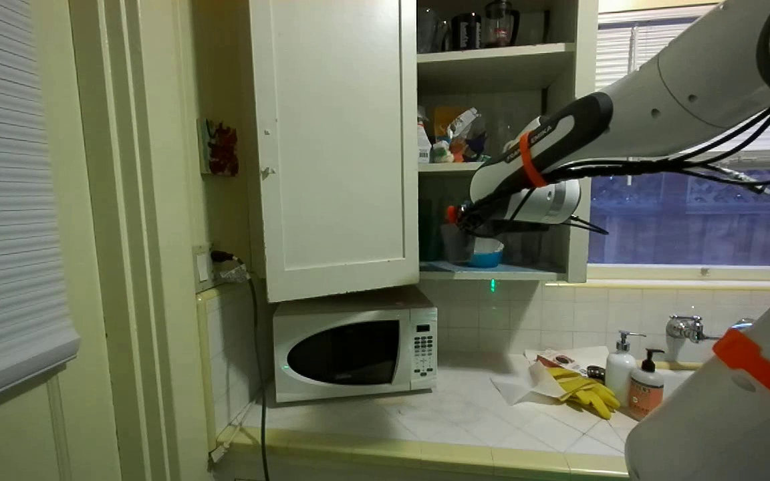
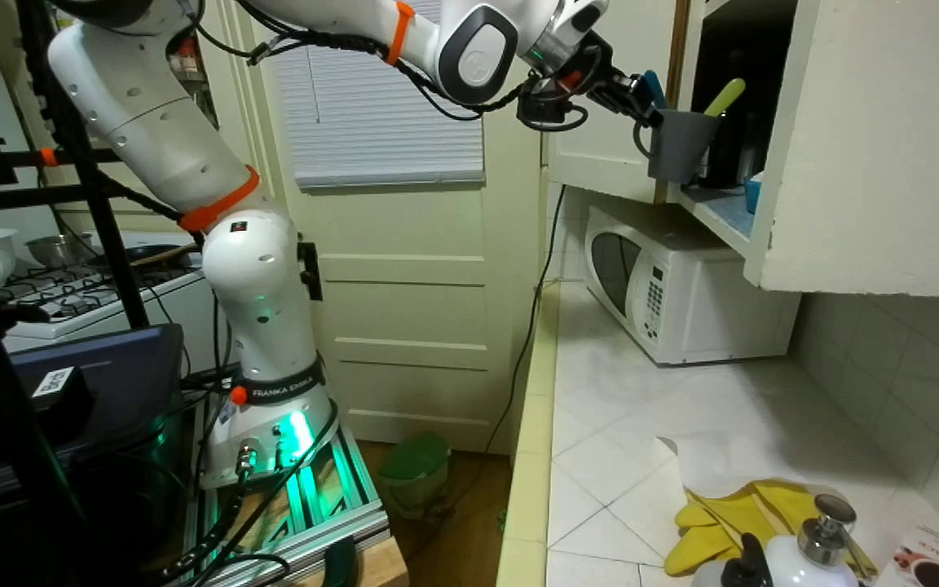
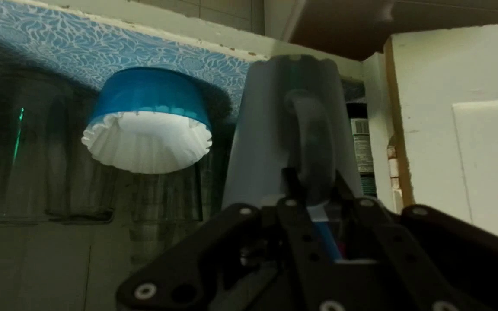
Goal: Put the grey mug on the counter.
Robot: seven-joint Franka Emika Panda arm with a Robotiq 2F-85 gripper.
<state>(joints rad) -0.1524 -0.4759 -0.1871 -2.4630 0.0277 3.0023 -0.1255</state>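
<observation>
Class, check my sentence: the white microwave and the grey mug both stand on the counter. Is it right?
Not quite: an exterior view shows the grey mug held up by the gripper, above the counter. The white microwave does stand on the counter.

Pale counter bears microwave; paper; yellow gloves.

Wht arm, orng straps, blk cables, blk hand.
</observation>
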